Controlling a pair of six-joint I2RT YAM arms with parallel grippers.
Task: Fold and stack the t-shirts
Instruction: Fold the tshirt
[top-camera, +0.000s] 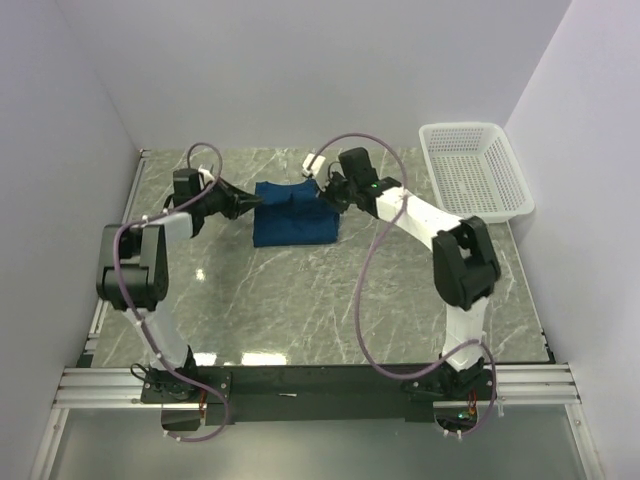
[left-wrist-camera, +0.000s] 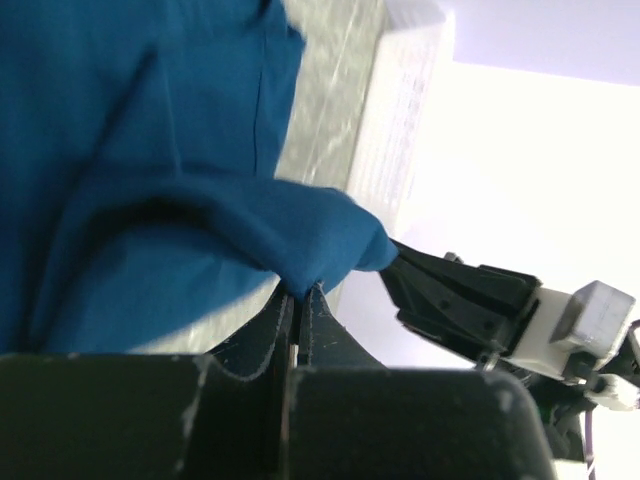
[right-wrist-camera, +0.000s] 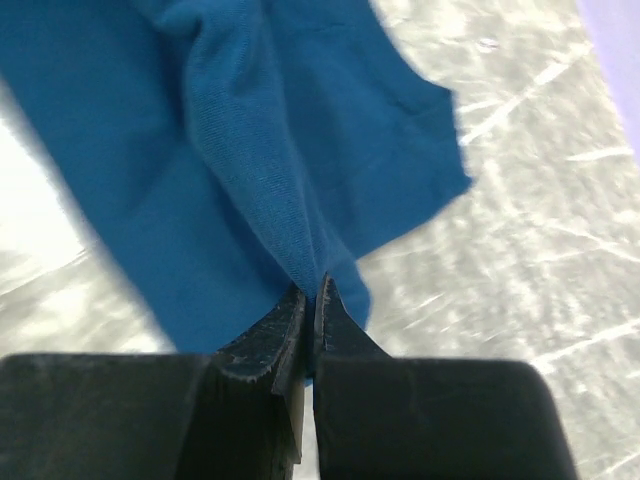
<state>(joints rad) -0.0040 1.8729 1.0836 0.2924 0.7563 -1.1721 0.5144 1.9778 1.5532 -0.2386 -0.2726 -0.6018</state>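
The t-shirt is a dark royal-blue bundle, folded down to a compact, roughly rectangular shape. It lies on the grey marble table, toward the far middle, right between the two arms. Its far edge lies on the table and dips at the neckline like a shallow saddle, while a fold nearer than that edge is lifted between the grippers. The rest of the cloth rests flat on the tabletop. Up close the fabric is a fine, even knit, gathered into soft ridges that run into each pinch point.

The left gripper has the left end of the lifted fold clamped. In the left wrist view its dark fingers are pressed together, with a fold of blue cloth squeezed between their tips. The right gripper grips the right end of the fold the same way. Its fingers are closed tight on a narrow pleat of the shirt.

A white mesh basket sits at the far right corner of the table, well apart from the shirt.
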